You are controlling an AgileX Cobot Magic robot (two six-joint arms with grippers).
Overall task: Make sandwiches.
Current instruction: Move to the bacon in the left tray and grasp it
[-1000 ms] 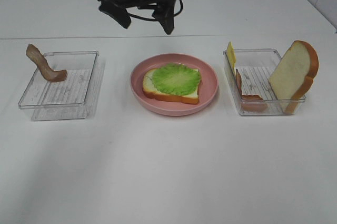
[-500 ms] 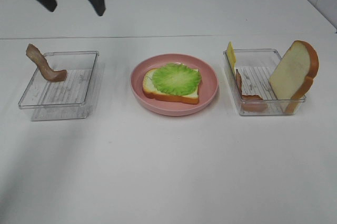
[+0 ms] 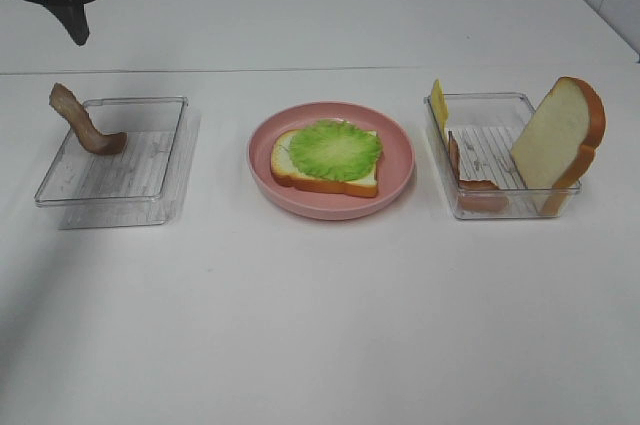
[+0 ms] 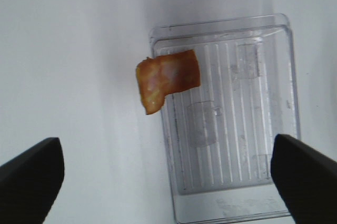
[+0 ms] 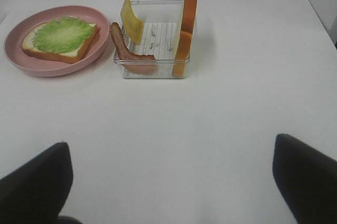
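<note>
Two clear trays flank your pink plate point(image 3: 398, 145) at mid-frame in the high view. On the plate one bread slice point(image 3: 322, 183) lies flat with the lettuce point(image 3: 335, 149) on top. A bacon strip point(image 3: 82, 123) drapes over the left tray's point(image 3: 120, 180) upper-left corner. In the right tray point(image 3: 500, 207) the cheese slice point(image 3: 438, 105) stands at the upper left, a second bacon strip point(image 3: 468, 183) lies along the left wall, and the other bread slice point(image 3: 557, 135) leans on edge at the right. Your left pincer point(image 4: 168, 182) hangs spread wide above the left tray, empty. Your right pincer point(image 5: 168, 182) is spread too, empty, over bare bench point(image 5: 168, 129).
</note>
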